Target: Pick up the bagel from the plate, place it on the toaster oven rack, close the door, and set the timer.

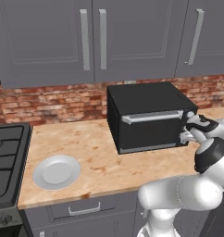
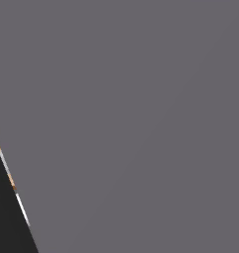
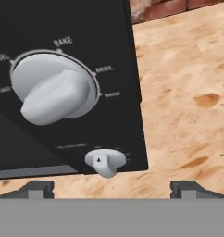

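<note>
The black toaster oven [image 1: 146,99] stands on the wooden counter with its door [image 1: 148,132] shut and the silver bar handle [image 1: 153,116] across the top. The rack and the bagel are hidden. At the front left of the counter lies the light-grey plate [image 1: 57,171], with nothing on it. My gripper [image 1: 186,134] is at the oven's right front corner, open and holding nothing. In the hand view the gripper [image 3: 116,190] faces the control panel. Its fingertips [image 3: 40,189] stand wide apart below a small white knob [image 3: 106,161], with a large white mode dial [image 3: 53,92] above.
A black stove [image 1: 7,157] borders the counter on the left. Grey cabinets [image 1: 93,39] hang above a brick backsplash [image 1: 53,102]. Bare counter [image 3: 188,106] runs to the right of the oven. A flat grey panel [image 2: 141,123] stands very close in the right base view.
</note>
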{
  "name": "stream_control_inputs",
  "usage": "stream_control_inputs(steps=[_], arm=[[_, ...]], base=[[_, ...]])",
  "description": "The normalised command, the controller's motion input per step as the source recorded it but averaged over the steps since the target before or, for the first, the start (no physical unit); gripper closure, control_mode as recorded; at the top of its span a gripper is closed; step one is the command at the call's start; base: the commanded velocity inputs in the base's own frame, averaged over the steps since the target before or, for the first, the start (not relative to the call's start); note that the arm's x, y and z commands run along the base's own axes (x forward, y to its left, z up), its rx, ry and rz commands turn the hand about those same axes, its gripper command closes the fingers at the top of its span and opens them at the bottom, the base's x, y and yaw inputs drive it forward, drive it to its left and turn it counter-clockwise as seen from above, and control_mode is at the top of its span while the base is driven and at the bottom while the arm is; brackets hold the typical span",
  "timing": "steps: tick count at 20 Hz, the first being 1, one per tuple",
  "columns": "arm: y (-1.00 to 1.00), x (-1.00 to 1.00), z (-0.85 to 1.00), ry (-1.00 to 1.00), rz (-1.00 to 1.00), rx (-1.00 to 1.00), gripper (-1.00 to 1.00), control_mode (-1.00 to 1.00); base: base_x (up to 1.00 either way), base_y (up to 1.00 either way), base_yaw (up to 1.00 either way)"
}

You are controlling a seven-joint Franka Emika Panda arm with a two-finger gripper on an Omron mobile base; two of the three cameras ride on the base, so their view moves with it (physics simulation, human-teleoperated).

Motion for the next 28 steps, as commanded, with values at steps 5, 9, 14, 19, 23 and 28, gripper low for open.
stream_control_inputs(steps=[5,9,14,19,23,28], arm=[[0.06,0.0,0.0,0.0,0.0,0.0,-1.0,-1.0],[0.16,-0.02,0.0,0.0,-0.02,0.0,-1.0,-1.0],[0.17,0.01,0.0,0.01,-0.07,0.0,-1.0,-1.0],[0.03,0.13,0.0,0.02,-0.07,0.0,-1.0,-1.0],[-0.03,0.06,-0.01,0.0,-0.05,0.0,-1.0,-1.0],[-0.17,0.05,-0.09,0.0,-0.02,0.0,-1.0,-1.0]], base=[[0.0,0.0,0.0],[0.0,0.0,0.0],[0.0,0.0,0.0],[0.0,0.0,0.0],[0.0,0.0,0.0],[0.0,0.0,0.0]])
